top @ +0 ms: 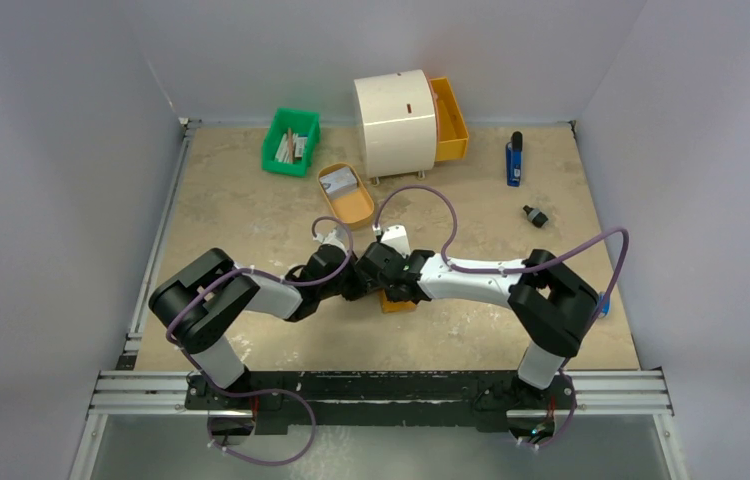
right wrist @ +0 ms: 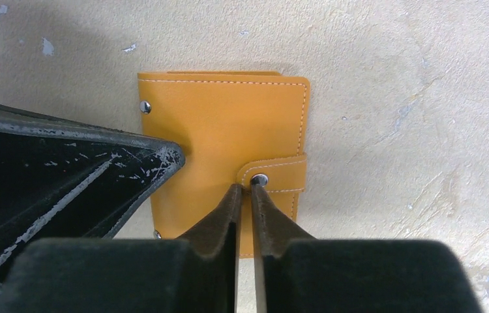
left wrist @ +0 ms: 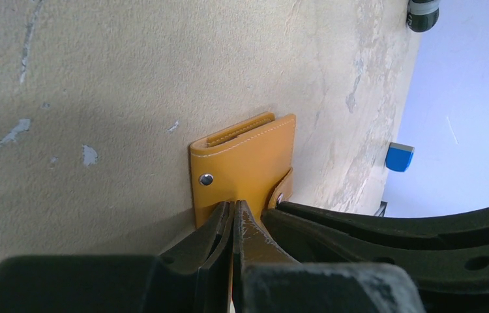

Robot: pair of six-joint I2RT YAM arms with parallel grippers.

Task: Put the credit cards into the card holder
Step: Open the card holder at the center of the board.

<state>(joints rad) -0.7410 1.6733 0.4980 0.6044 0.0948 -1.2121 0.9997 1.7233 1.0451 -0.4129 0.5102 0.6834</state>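
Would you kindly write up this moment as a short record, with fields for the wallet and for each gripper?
item: flat square orange-tan folding card holder, closed, lying flat on the beige mottled table
fastening: snap strap across its front
left gripper: shut, tips at the holder's edge
right gripper: jaws almost together, tips at the strap's snap; whether it holds the strap is unclear
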